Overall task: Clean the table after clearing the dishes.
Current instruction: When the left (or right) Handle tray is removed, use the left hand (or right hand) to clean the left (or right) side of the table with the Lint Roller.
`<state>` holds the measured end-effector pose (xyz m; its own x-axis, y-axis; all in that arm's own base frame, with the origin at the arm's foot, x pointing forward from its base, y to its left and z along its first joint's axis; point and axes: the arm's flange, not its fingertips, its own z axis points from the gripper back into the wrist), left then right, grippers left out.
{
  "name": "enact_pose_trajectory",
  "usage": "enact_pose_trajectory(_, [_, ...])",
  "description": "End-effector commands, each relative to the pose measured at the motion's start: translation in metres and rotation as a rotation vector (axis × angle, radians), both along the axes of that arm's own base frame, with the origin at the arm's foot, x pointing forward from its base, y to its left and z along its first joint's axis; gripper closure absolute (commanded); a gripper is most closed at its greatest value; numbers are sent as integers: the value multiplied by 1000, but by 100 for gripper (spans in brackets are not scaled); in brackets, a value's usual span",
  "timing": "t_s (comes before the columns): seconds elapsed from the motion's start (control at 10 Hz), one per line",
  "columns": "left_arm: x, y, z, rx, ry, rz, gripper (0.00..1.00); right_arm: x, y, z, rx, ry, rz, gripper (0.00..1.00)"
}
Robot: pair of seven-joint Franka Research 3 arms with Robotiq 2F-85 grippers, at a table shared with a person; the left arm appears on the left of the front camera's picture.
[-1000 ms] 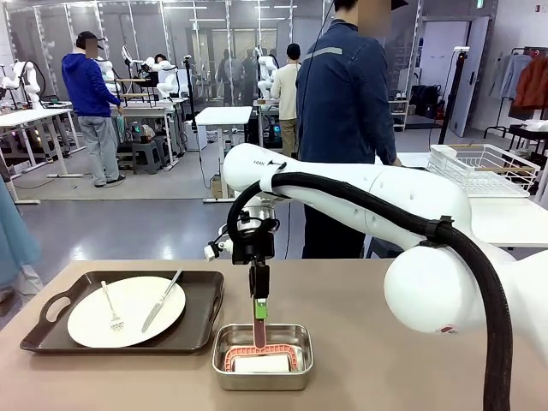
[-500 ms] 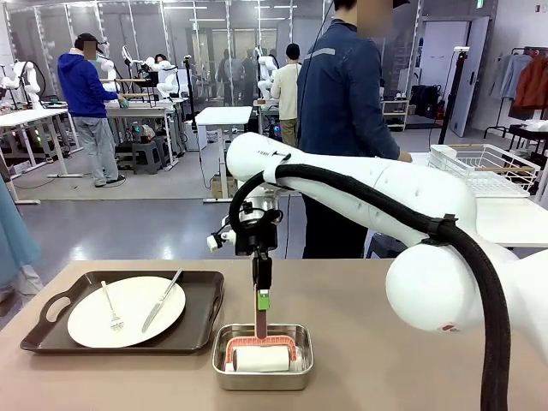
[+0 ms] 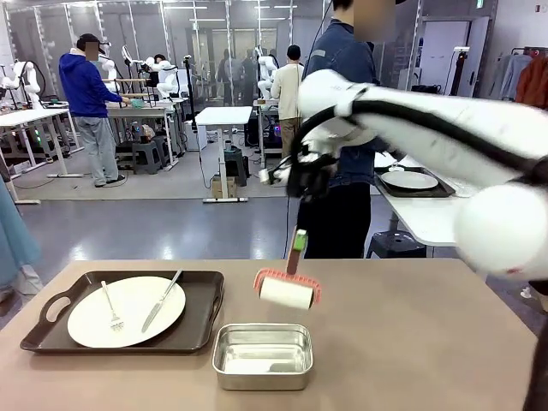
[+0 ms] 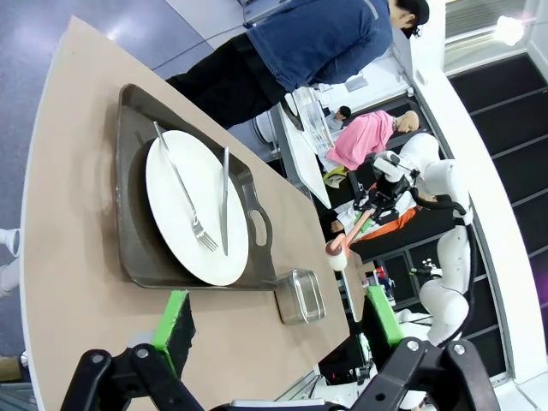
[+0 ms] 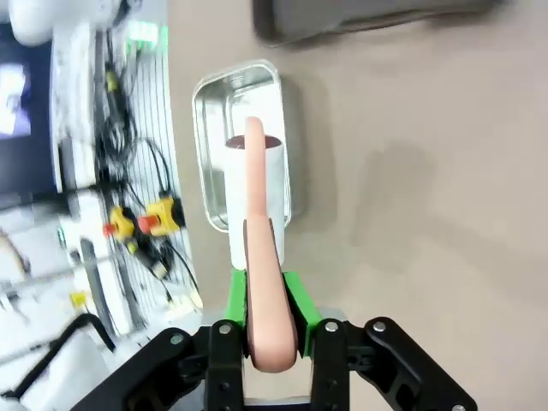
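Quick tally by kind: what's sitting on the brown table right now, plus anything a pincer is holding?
Tray: 1
Plate: 1
Fork: 1
Knife: 1
Steel pan: 1
Roller, in the right pincer: 1
Total: 6

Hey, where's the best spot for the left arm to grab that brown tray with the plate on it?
Grip the cut-out handle at the tray's left end, coming down from above at that end. The slot leaves a thin bar to pinch, and that end is clear of the plate, fork and knife, which fill the middle.
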<state>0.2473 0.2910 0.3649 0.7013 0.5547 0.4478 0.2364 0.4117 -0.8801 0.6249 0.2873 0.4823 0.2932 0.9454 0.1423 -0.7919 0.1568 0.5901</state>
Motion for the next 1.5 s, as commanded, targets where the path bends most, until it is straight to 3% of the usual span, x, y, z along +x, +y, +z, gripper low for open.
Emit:
enact_pose_trajectory(0.0, [-2, 1, 1, 1, -5, 0, 0, -178, -115, -66, 86, 75, -252, 100])
enact_pose_trajectory(0.2, [-2, 1, 1, 1, -5, 0, 0, -204, -175, -97, 280, 280, -515, 100])
enact_pose_trajectory(0.3, [-2, 1, 1, 1, -5, 0, 0, -217, -199, -118, 314, 345, -628, 100])
enact_pose_trajectory(0.5, [-2, 1, 1, 1, -5, 0, 0, -247, -239, -151, 421, 420, -814, 100])
enact_pose_trajectory(0.6, [-2, 1, 1, 1, -5, 0, 0, -264, -254, -166, 393, 456, -901, 100])
enact_pose_trajectory(0.7, [-2, 1, 1, 1, -5, 0, 0, -277, -265, -170, 355, 445, -989, 100])
enact_pose_trajectory(0.9, [-2, 1, 1, 1, -5, 0, 0, -287, -272, -153, 255, 300, -1163, 100])
enact_pose_trajectory(1.0, [-2, 1, 1, 1, -5, 0, 0, -284, -269, -140, 220, 204, -1193, 100])
enact_pose_trajectory(1.1, [-2, 1, 1, 1, -5, 0, 0, -275, -293, -185, 303, 400, -1057, 100])
enact_pose_trajectory(1.4, [-2, 1, 1, 1, -5, 0, 0, -275, -293, -185, 303, 400, -1057, 100])
